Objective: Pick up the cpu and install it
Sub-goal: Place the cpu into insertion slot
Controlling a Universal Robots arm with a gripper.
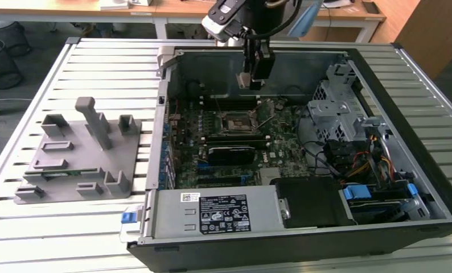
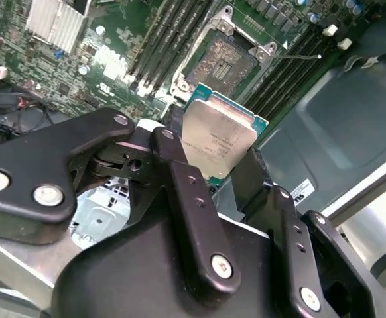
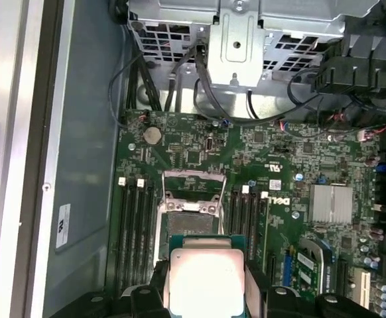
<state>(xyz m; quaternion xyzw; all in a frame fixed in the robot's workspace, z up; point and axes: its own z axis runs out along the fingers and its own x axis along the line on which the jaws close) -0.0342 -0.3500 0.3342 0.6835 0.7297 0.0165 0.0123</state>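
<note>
Second wrist view showed your gripper (image 2: 216, 165) with its fingers (image 2: 180, 175) closed on opposite edges of the cpu (image 2: 219, 136), metal top facing the camera. The open socket (image 2: 223, 59) lay straight beyond the chip, apart from it. In the exterior view, the gripper hung above the motherboard (image 1: 279, 148).

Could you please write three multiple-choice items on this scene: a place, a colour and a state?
1. Where does the grey plastic fixture stand? A on the slatted metal table; B in a drawer; C on a chair.
2. What colour is the top of the small flat square cpu? A gold; B silver-grey; C black.
3. What does the black gripper hold? A nothing; B a cable; C the cpu.
Key: 1A, it rests on the slats; 2B, the lid looks silver-grey; 3C, fingers clamp the chip.
</note>
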